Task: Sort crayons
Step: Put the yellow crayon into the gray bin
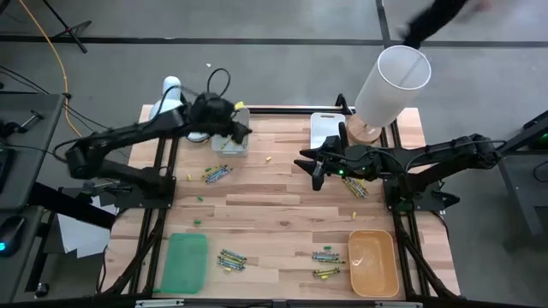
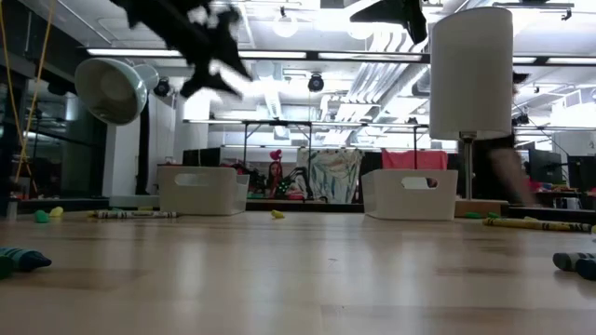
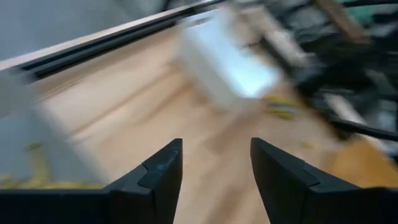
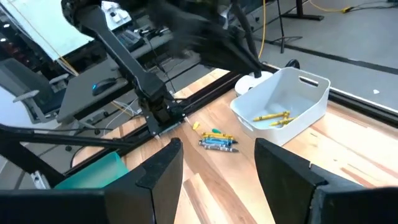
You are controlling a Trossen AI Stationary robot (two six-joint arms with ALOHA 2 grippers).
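Observation:
Crayons lie in small heaps on the wooden table: one (image 1: 217,174) near the left white bin (image 1: 233,144), two (image 1: 231,258) (image 1: 325,255) at the near side, one (image 1: 355,188) under the right arm. Yellow crayons (image 4: 272,117) lie in the left white bin (image 4: 283,102), and a blue-teal heap (image 4: 217,142) lies beside it. My left gripper (image 1: 242,130) hangs above that bin, open (image 3: 214,146) and with nothing between its fingers. My right gripper (image 1: 308,167) is raised over the table's middle, open (image 4: 217,144), holding nothing.
A second white bin (image 1: 325,128) stands at the far edge beside a lamp with a tall white shade (image 1: 390,81). A green tray (image 1: 186,261) sits at the near left and an orange tray (image 1: 372,261) at the near right. Small yellow and green specks dot the table.

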